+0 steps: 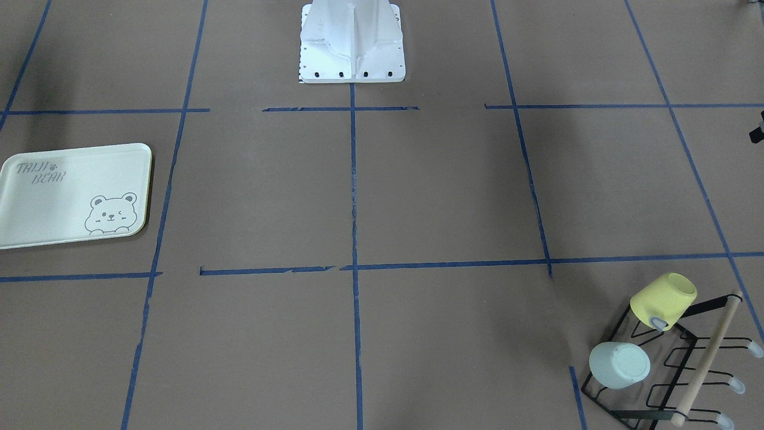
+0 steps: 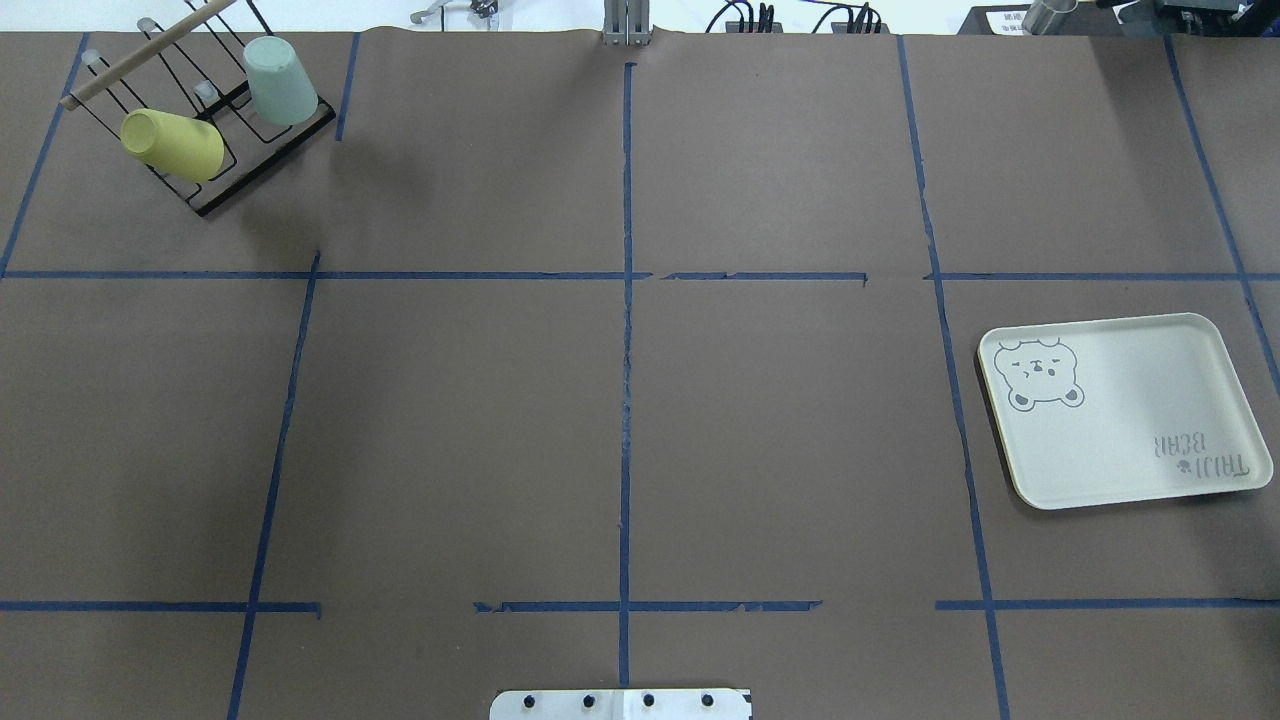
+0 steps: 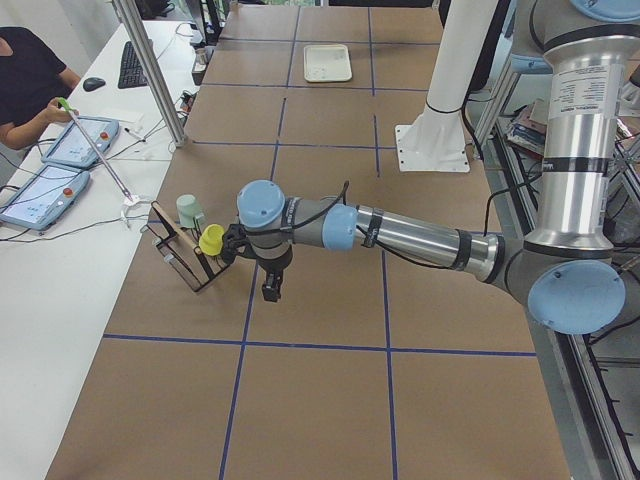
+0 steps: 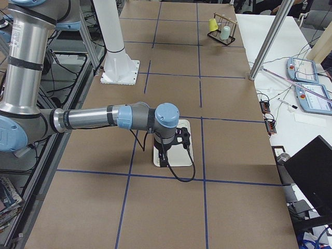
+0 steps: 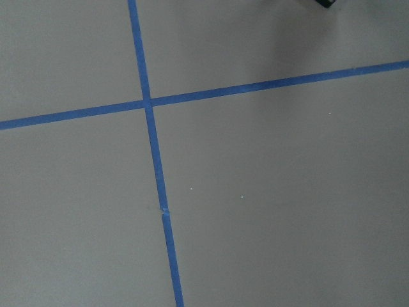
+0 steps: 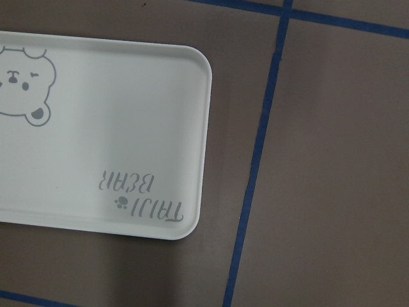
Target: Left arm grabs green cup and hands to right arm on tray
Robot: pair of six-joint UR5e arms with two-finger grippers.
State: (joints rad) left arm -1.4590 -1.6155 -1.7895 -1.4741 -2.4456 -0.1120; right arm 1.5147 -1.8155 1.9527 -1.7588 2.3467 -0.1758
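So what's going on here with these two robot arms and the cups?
Nothing has been picked up yet. The green cup sits upturned on a wire rack next to a yellow cup. The left gripper hangs over the table close to that rack. The right gripper hangs above the tray at the table's other end.

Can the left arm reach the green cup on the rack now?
Probably yes: the left gripper hangs near the rack, and the green cup sits exposed on a peg, apart from the yellow cup.
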